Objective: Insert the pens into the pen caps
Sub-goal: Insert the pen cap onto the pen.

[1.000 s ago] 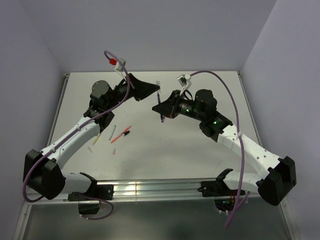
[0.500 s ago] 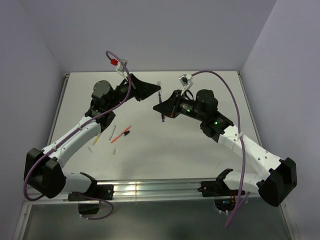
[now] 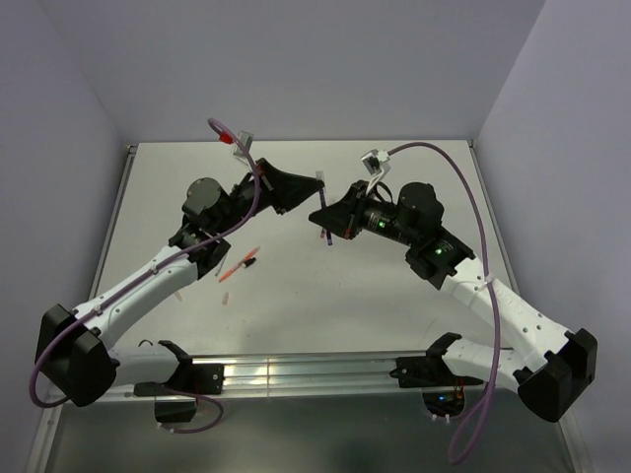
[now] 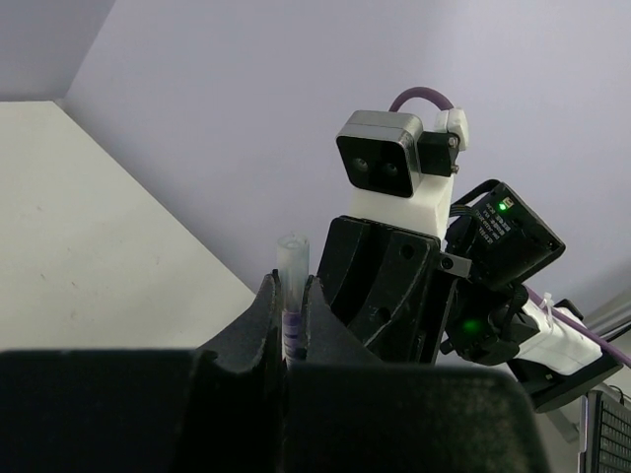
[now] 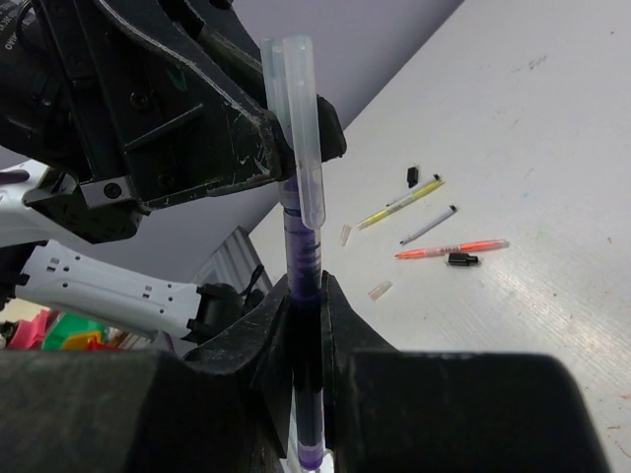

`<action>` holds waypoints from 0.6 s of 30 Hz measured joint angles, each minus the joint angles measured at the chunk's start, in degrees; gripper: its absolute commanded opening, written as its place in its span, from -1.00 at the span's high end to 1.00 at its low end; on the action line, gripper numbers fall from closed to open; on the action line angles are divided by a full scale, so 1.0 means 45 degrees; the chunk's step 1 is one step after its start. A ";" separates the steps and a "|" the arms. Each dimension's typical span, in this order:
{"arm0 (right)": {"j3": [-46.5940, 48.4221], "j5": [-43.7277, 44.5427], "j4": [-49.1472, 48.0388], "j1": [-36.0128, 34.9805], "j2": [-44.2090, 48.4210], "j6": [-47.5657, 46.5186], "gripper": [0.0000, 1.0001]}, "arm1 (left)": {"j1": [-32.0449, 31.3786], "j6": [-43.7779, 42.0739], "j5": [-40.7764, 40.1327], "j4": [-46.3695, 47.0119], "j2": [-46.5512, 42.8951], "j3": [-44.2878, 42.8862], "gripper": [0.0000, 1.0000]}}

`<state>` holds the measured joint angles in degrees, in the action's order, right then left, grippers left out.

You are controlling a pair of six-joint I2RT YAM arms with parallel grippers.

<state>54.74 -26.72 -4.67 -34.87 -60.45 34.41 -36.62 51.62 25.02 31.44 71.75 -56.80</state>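
My left gripper [image 3: 312,188] is shut on a whitish-clear pen cap [image 3: 319,178], held up above the table. In the left wrist view the cap [image 4: 292,258] stands between the fingertips of the left gripper [image 4: 291,288], with a purple tip inside it. My right gripper [image 3: 330,219] is shut on the dark purple pen [image 3: 327,235]. In the right wrist view the pen [image 5: 304,251] rises from the right gripper [image 5: 307,288] and its top sits inside the clear cap [image 5: 294,108].
On the table lie an orange pen [image 5: 452,248], a white-black pen [image 5: 428,225], a yellow pen [image 5: 399,204], two black caps [image 5: 459,260] [image 5: 412,176] and two clear caps [image 5: 380,290] [image 5: 345,235]. The orange pen [image 3: 240,264] lies left of centre.
Both arms have shifted a little to the right and drawn together. The clear cap now sits over the tip of the purple pen.
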 measured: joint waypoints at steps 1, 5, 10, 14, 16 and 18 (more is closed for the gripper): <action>-0.0034 -0.0039 0.0015 -0.0019 0.0034 -0.0029 1.00 | -0.0068 -0.0010 -0.0117 0.0005 -0.0097 0.0097 0.99; -0.0214 -0.0277 0.0010 -0.0034 0.0131 -0.0243 1.00 | -0.0379 -0.0262 -0.0646 0.0015 -0.0432 0.0525 0.99; -0.0403 -0.0491 -0.0005 -0.0034 0.0306 -0.0447 1.00 | -0.0928 -0.0729 -0.1598 0.0015 -0.0831 0.0908 0.99; -0.0529 -0.0559 -0.0058 -0.0053 0.0651 -0.0597 1.00 | -0.1394 -0.1132 -0.2147 0.0015 -0.1069 0.0942 0.99; -0.0539 -0.0602 -0.0063 -0.0058 0.0772 -0.0670 1.00 | -0.1598 -0.1311 -0.2390 0.0024 -0.1171 0.0942 0.99; -0.0539 -0.0602 -0.0053 -0.0083 0.0850 -0.0787 1.00 | -0.1758 -0.1467 -0.2560 0.0034 -0.1224 0.0942 0.99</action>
<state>52.31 -29.43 -4.91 -35.24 -56.62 30.87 -44.53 45.01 13.50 31.59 66.24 -52.56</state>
